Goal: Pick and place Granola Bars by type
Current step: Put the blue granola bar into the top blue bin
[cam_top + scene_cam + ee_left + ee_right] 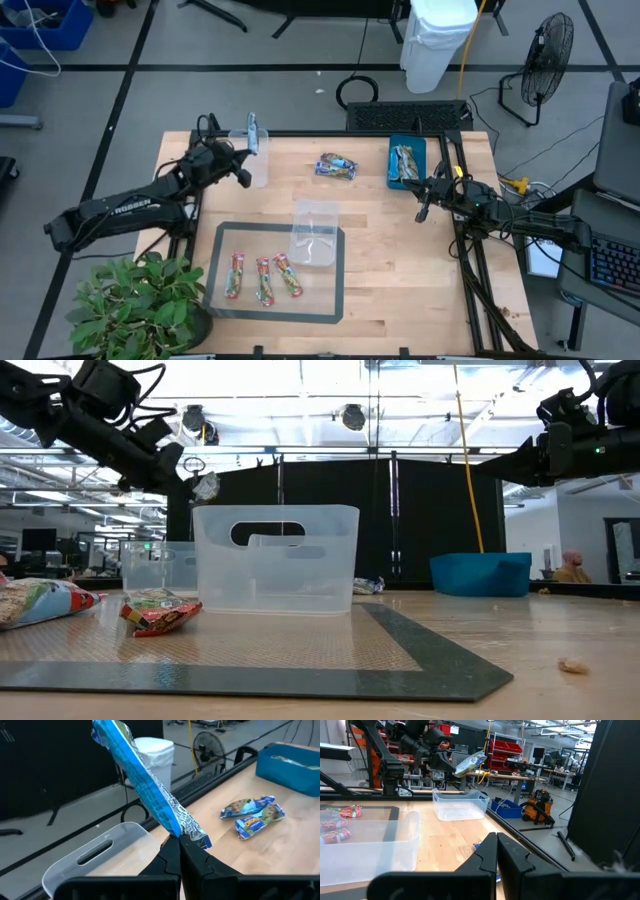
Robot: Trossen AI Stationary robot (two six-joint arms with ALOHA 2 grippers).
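My left gripper is shut on a blue granola bar, which stands up slanting over a clear tub at the table's far left. Two more blue bars lie on the wood near the far edge. Three red-and-green bars lie side by side on the dark-rimmed mat. Tan bars lie in the teal tray at the far right. My right gripper waits shut beside that tray, touching nothing. My left gripper pinches the blue bar's crimped lower end between its two fingertips. The fingers come nearly level from the table's left side. The bar is lifted clear and rises slanting above the fingers, its free end uppermost, over the tub.
A second clear tub stands on the mat's far right corner. A potted plant sits at the near left corner. Bare wood lies between the mat and the table's right edge.
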